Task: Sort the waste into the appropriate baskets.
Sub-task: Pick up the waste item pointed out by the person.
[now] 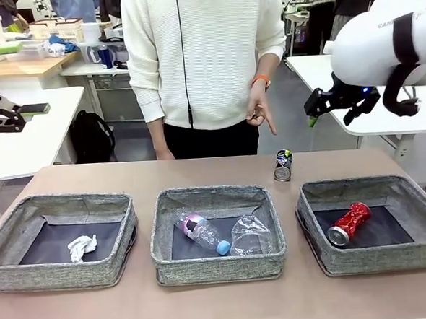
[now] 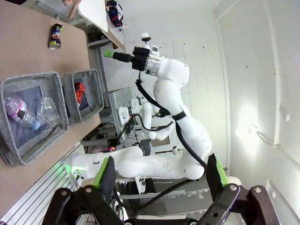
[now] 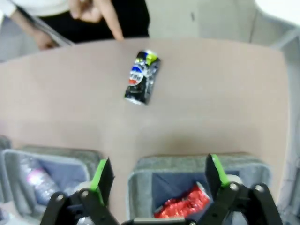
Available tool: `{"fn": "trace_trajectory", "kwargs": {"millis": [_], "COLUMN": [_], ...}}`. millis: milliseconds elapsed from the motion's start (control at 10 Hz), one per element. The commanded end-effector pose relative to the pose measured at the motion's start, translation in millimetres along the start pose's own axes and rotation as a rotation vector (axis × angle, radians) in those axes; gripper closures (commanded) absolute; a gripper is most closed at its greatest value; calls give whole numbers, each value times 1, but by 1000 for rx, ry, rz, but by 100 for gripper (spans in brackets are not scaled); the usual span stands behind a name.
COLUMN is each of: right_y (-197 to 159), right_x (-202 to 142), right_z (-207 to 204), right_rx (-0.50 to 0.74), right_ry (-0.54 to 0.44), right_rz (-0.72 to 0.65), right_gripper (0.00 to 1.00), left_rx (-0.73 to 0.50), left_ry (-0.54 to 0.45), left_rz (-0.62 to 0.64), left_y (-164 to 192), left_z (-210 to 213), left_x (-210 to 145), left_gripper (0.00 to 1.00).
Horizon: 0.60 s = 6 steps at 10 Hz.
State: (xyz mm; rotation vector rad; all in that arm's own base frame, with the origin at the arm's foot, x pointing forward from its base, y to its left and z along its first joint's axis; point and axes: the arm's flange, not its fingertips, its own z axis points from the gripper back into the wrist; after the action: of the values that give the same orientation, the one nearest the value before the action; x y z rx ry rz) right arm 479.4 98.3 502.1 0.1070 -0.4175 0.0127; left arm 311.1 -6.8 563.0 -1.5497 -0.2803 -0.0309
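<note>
- While the person [image 1: 207, 58] in a white sweater stood at the far side, the brown table [image 1: 214, 170] carried three shallow grey woven-fabric baskets in a row along the near edge, likely one per waste type.
- The white right arm [image 1: 379, 44] hung raised over the table's far right, probably staged for the one item left outside a basket.
- Left basket [image 1: 61, 273] held a crumpled white paper wad [image 1: 82, 247] alone, so paper seemed to go there.
- Middle basket [image 1: 219, 267] held a clear plastic bottle with a blue cap [image 1: 201, 232] lying beside a clear plastic cup [image 1: 252, 235], close or touching, can't tell; plastics bin by the look.
- Right basket [image 1: 378, 258] held a dented red can [image 1: 348, 223] on its side, so metal seemed to belong there.
- Right gripper [image 3: 158, 180] had its green-padded fingers spread wide, nothing between them; it showed in the front view too [image 1: 333, 105].
- Left gripper [image 2: 159, 180] was also wide and empty, aimed away from the table.
- Person's hand [image 1: 259, 113] pointed a finger down toward the loose can.
- Dark can [image 1: 283, 165] lay on bare table behind the gap between middle and right baskets, well apart from the right gripper, below and ahead of it in the wrist view [image 3: 142, 77]. Judged the last unsorted item.
</note>
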Motion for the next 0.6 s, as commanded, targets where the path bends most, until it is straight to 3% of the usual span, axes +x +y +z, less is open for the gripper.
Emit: {"fn": "trace_trajectory", "kwargs": {"millis": [0, 400, 500], "right_y": [19, 27, 25], "right_x": [15, 26, 29], "right_z": [-22, -118, -127], "right_rx": [15, -21, -36], "right_ry": [43, 69, 72], "right_rz": [-129, -206, -299], "right_gripper": [0, 0, 0], "left_rx": [-23, -23, -23], "left_ry": [3, 3, 3], "left_rz": [-13, -13, -13], "left_y": [-3, -3, -3], "left_z": [2, 2, 2], "left_x": [0, 0, 0], "left_gripper": [0, 0, 0]}}
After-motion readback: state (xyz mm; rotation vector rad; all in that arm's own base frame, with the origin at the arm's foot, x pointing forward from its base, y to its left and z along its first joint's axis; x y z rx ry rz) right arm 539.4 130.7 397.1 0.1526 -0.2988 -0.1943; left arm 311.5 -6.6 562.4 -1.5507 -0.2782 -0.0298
